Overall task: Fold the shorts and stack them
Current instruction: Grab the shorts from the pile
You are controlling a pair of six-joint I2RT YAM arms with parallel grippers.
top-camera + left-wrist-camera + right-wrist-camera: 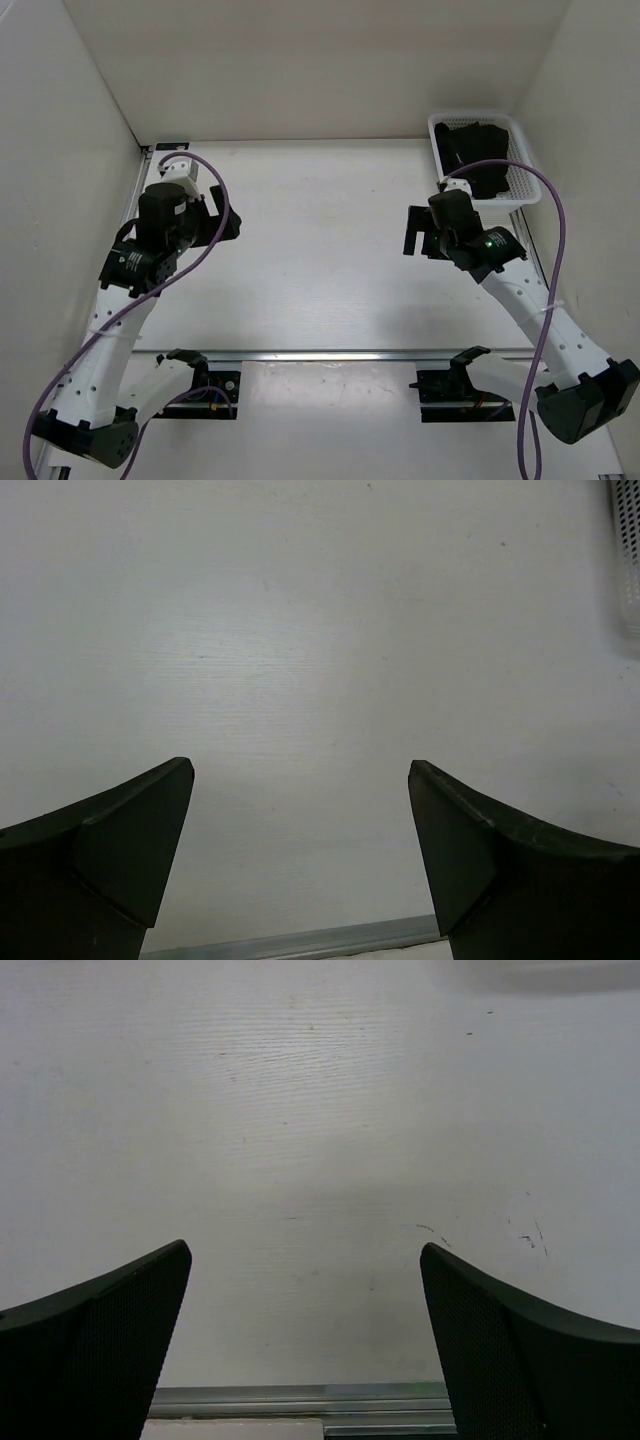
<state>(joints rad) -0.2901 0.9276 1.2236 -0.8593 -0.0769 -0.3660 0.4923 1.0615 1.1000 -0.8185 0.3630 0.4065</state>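
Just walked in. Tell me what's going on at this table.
Nothing is being handled right now. The left tool and the right tool both hang open and empty above the table. The black shorts sit in the white mesh basket at the far right corner, just beyond the right tool. Whether they are folded is hard to tell.

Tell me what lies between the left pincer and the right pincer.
Only bare white table lies between the left pincer and the right pincer. The top external view shows this.
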